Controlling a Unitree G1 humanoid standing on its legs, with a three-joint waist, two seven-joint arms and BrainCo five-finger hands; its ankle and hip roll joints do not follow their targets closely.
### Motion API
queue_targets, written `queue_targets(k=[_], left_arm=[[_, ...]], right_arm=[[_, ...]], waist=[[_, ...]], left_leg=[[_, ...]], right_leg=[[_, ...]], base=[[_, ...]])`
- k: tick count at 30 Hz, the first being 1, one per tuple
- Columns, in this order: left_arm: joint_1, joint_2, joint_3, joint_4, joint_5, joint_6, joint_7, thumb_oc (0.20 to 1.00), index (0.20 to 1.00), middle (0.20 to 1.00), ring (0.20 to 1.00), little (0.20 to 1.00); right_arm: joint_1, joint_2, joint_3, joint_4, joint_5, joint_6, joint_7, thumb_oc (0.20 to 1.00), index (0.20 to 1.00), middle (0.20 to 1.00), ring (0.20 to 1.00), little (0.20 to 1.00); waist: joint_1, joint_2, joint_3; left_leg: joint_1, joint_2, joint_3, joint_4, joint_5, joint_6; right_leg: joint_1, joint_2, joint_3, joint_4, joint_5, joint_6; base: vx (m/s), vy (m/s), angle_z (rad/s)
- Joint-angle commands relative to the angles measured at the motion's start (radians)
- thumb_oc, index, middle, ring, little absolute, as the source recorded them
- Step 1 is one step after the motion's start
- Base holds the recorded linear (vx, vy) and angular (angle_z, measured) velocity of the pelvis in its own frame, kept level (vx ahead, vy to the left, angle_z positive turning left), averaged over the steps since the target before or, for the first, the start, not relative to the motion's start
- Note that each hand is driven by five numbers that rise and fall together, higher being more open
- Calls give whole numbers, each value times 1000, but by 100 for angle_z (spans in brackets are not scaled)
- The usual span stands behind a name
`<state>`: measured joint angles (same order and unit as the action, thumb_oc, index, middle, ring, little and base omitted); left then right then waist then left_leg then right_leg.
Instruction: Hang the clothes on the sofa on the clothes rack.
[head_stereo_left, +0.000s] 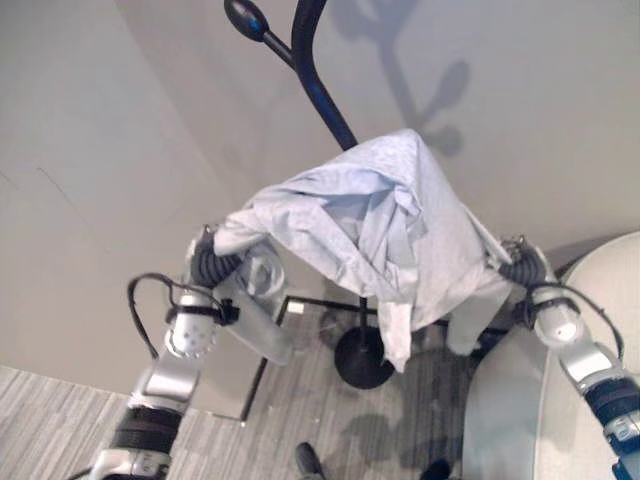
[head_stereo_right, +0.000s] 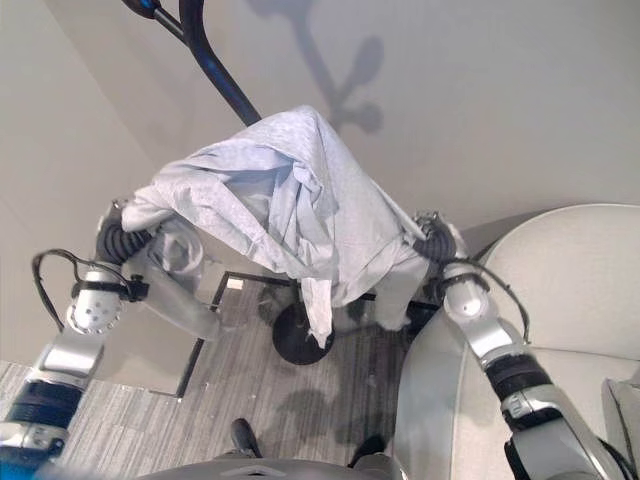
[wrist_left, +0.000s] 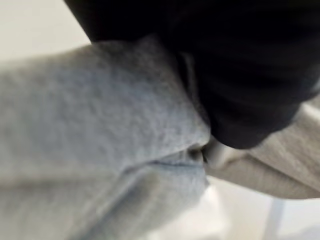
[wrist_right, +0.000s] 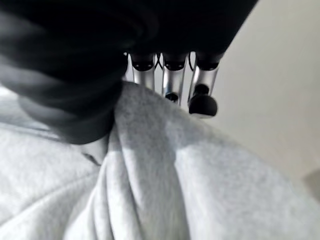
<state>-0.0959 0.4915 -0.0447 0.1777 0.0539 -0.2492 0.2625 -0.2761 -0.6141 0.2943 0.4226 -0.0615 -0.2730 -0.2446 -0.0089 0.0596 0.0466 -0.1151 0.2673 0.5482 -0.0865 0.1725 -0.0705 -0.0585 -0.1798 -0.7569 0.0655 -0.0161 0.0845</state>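
Both hands are largely buried in cloth. The left hand (head_stereo_left: 215, 250) shows its dark ribbed thumb, and its fingers lie under a fold of the garment (head_stereo_left: 370, 220), so whether they are curled or straight cannot be told; its wrist view gives grey fabric pressed against the dark thumb. The rack (head_stereo_left: 318, 75) is cut off at the top, and its pole is hidden behind the cloth down to just above the round base (head_stereo_left: 362, 360) on the floor (head_stereo_left: 60, 430).

The garment is pale grey, soft and fleecy, bunched into deep folds. It peaks over the pole and sags toward each hand, with a loose strip hanging down in front of the base.

The right hand (head_stereo_right: 432, 238) sits at the garment's far edge. In its wrist view the fingers (wrist_right: 172, 75) run straight, side by side, over the top of a cloth fold, dark tips touching it; the thumb shows too, its tip pressed on the cloth. A sofa (head_stereo_right: 570, 300) lies beside the right arm.
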Motion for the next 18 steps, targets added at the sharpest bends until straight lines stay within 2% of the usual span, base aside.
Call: queue_targets(k=[1,3,9,18], left_arm=[[-13,-5,0,27,-134,-47,-42,1000,1000,1000,1000,1000],[19,-51,-70,48,-150,-42,-67,1000,1000,1000,1000,1000],[80,-85,-136,125,-150,-20,-83,1000,1000,1000,1000,1000],[138,-139,-131,278,-207,0,-73,1000,1000,1000,1000,1000]], right_arm=[[-39,41,42,-30,14,-46,10,200,200,200,200,200],[-24,103,95,-26,14,-44,18,200,200,200,200,200],[18,166,151,9,25,-38,26,200,200,200,200,200],[86,190,179,92,36,-28,31,200,200,200,200,200]], waist=[[8,-24,25],[4,-26,27],[6,-25,27],[7,-17,9]], left_leg=[[126,129,77,20,68,-162],[132,134,78,20,68,-162],[135,140,79,21,66,-161],[140,132,62,21,64,-159]], right_leg=[[13,4,50,-48,-4,2],[24,13,56,-58,-4,-2],[33,22,57,-65,-5,-4],[54,21,56,-69,-4,0]], base=[[-9,0,-4],[-11,-10,-5],[-5,-1,-2],[0,2,0]])
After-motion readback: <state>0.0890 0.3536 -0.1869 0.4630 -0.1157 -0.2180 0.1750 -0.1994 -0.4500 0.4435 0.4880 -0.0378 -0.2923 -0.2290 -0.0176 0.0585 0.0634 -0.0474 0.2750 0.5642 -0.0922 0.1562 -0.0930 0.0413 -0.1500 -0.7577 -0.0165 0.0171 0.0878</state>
